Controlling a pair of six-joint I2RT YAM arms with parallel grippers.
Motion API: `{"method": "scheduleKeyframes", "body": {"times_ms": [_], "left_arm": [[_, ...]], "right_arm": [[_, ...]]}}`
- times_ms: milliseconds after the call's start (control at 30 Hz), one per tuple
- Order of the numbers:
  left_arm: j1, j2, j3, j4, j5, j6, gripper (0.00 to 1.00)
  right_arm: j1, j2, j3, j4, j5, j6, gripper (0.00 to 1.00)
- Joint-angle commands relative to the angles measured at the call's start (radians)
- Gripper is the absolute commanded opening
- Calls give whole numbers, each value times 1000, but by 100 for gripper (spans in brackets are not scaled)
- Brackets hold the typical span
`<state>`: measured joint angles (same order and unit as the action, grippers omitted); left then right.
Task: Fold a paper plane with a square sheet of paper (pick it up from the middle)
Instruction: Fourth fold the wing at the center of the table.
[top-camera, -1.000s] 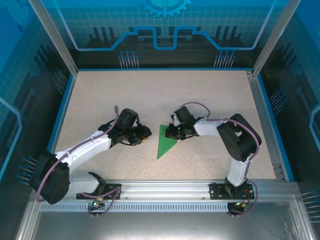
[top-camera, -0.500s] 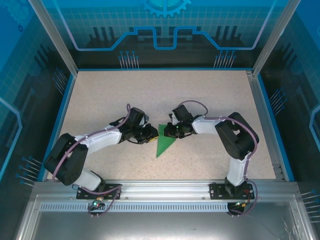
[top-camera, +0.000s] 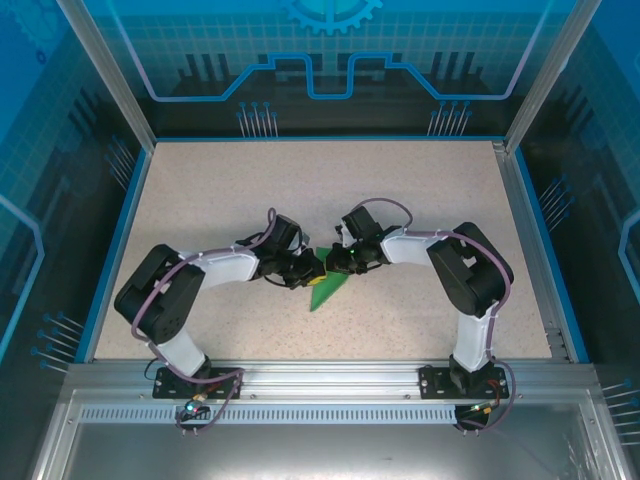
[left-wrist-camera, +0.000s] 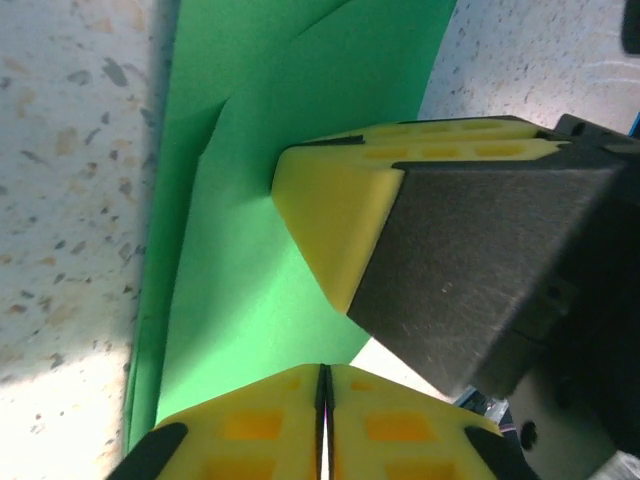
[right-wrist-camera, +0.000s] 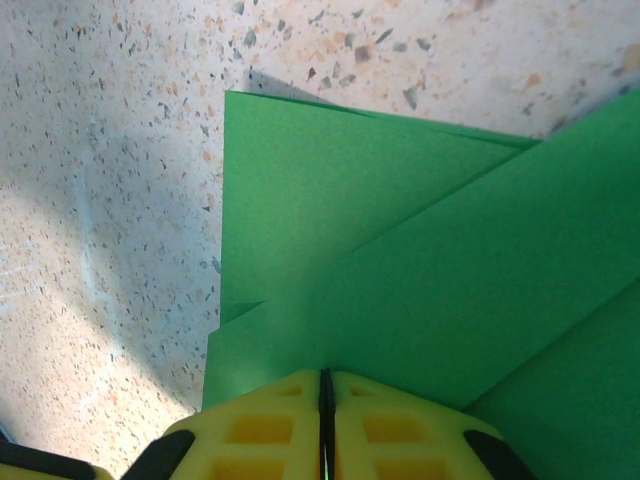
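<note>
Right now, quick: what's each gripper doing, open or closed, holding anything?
Left gripper: closed, tips at the paper plane; whether it grips it cannot be told.
Right gripper: closed, apparently pinching the paper plane.

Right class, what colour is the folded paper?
Plain bright green; the paper shows best in the right wrist view.

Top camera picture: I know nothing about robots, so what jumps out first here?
A bright green paper plane, partly folded, lies in the middle of the speckled table. Two white robot arms bend inward from the near edge and meet over it, left claw and right claw almost nose to nose. Both claws' yellow fingers are shut, tips at the paper.
</note>
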<state>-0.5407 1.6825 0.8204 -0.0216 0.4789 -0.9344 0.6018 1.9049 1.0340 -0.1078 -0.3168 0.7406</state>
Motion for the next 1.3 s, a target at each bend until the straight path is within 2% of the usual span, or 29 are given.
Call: {"method": "scheduleKeyframes", "body": {"times_ms": [0,133,367,433,667,900,1267], "left_arm": [[-18,20,27,-44,1,20,9],[-28,-17,-24,8,-7,-8,11],[-39,-69,-15,-26,-4,21,14],[-40,-59,-5,-28,13,29,14],[-53,13,11,-70,-31,23,11],[-91,80,7,-81,-30,42,9],[-115,80,-43,-86,-53,55,7]], "right_arm": [[0,14,-37,-27,31,23,10],[-14,-56,-48,-48,36,15,10],[-25,-155,-68,-94,20,-9,13],[-29,-162,-69,-103,20,-4,12],[-40,-192,-70,-71,-5,40,13],[-21,-144,-60,-43,-32,67,13],[8,-45,-59,28,-87,82,13]]}}
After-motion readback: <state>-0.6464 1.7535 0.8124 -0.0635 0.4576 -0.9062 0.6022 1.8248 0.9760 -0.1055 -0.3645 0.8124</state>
